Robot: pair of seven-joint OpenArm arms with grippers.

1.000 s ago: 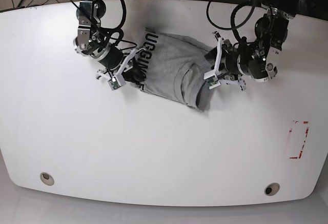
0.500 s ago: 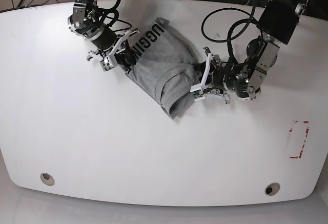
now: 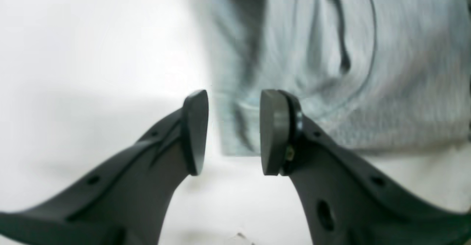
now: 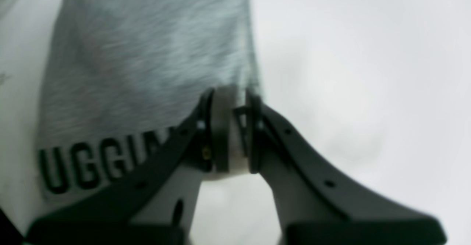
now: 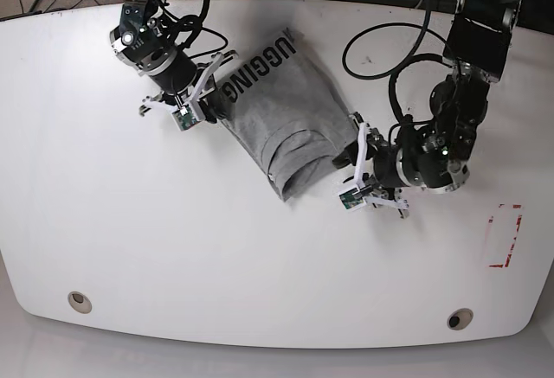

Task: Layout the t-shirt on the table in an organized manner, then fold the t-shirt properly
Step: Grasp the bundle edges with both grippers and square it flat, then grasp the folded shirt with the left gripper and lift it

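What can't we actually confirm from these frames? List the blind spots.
- Left gripper: the left wrist view shows a gap between the pads with t-shirt behind, blurred; whether cloth lies between them is unclear.
- Right gripper: shut on the t-shirt edge; motion blur hides how many layers.
- Lettering: only "UGGI" shows in the right wrist view; the finger covers the rest.
- Sleeves and collar: folded under in the base view.

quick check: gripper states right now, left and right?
Left gripper: open, jaws apart at the t-shirt edge, not clamped on it.
Right gripper: shut on the t-shirt edge near the lettering.
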